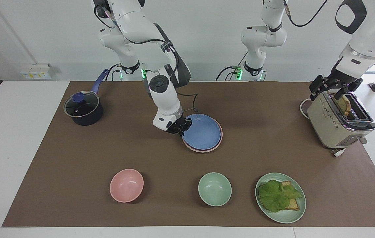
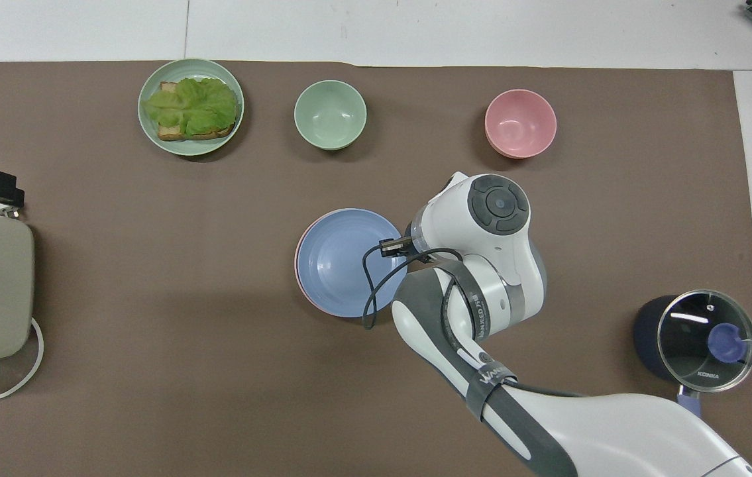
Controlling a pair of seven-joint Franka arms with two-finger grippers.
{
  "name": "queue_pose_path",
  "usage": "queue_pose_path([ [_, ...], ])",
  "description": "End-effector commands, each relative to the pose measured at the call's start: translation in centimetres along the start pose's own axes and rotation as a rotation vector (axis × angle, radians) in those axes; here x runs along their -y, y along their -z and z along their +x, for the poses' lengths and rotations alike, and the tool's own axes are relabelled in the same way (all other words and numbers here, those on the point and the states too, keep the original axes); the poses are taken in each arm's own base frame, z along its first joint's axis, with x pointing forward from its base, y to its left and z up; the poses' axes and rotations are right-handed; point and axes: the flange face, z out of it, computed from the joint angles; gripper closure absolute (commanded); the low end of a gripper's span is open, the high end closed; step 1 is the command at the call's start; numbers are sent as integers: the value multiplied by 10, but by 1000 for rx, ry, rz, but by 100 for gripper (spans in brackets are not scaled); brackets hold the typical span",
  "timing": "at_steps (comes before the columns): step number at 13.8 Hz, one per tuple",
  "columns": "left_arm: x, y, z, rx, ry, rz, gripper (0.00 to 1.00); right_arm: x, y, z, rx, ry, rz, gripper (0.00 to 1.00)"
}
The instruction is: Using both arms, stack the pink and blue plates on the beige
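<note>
Facing view: right gripper (image 1: 181, 128) at the blue plate (image 1: 202, 131) rim, mid-desk; finger spread cannot be told. Left gripper (image 1: 334, 86), spread, over the toaster (image 1: 336, 124).

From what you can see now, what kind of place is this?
Probably a robot lab set up as a mock kitchen: two white arms at a brown mat, with a toaster, saucepan and plates.

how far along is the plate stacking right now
Done: the blue plate lies on the pink plate, whose rim shows under it. In hand: the right gripper is at the blue plate's rim. No beige plate shows under the stack. The left gripper waits over the toaster.
</note>
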Motion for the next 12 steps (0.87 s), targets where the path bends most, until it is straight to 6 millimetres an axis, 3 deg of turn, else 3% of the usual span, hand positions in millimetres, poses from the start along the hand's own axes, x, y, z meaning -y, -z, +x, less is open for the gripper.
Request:
queue_pose_path([
  [1, 0, 6, -6, 5, -11, 5, 0, -3, 16, 14, -52, 21, 16, 0],
  [3, 0, 6, -6, 5, -11, 5, 0, -18, 45, 23, -86, -3, 15, 0],
  [6, 0, 6, -6, 5, -11, 5, 0, -61, 98, 30, -153, -46, -23, 0],
  [9, 0, 6, -6, 5, -11, 5, 0, -99, 134, 28, -169, -38, -133, 0],
  [12, 0, 6, -6, 5, -11, 5, 0, -110, 163, 20, -147, -130, -147, 0],
])
